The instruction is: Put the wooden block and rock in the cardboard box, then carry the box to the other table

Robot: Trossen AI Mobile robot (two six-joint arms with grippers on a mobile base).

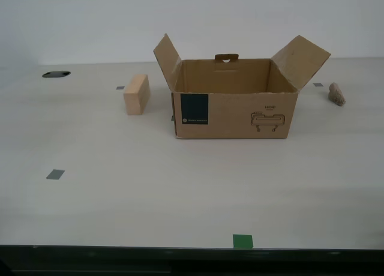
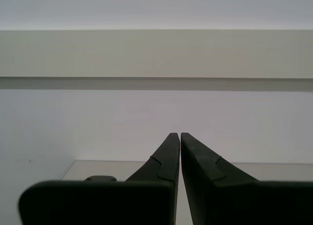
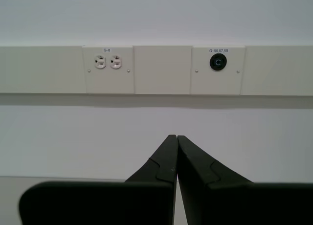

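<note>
Fingers [image 3: 166, 156] of the first gripper [image 3: 176, 137] are pressed together on nothing, aimed at a wall w/ outlets; the second gripper [image 2: 180, 134] is likewise closed and empty, facing a blank wall. Neither arm shows in the exterior view. There the box [image 1: 234, 99] stands open mid-table, flaps up. The block [image 1: 136, 94] sits near the box on the exterior view's left, the rock [image 1: 337, 94] near it on the right, both apart from it. Block: prob. light, stiff, flat-sided, so pinch across the narrow faces. Rock: lumpy, may roll, so grip its middle. Box: thin card, likely flexes; take it by opposite walls.
</note>
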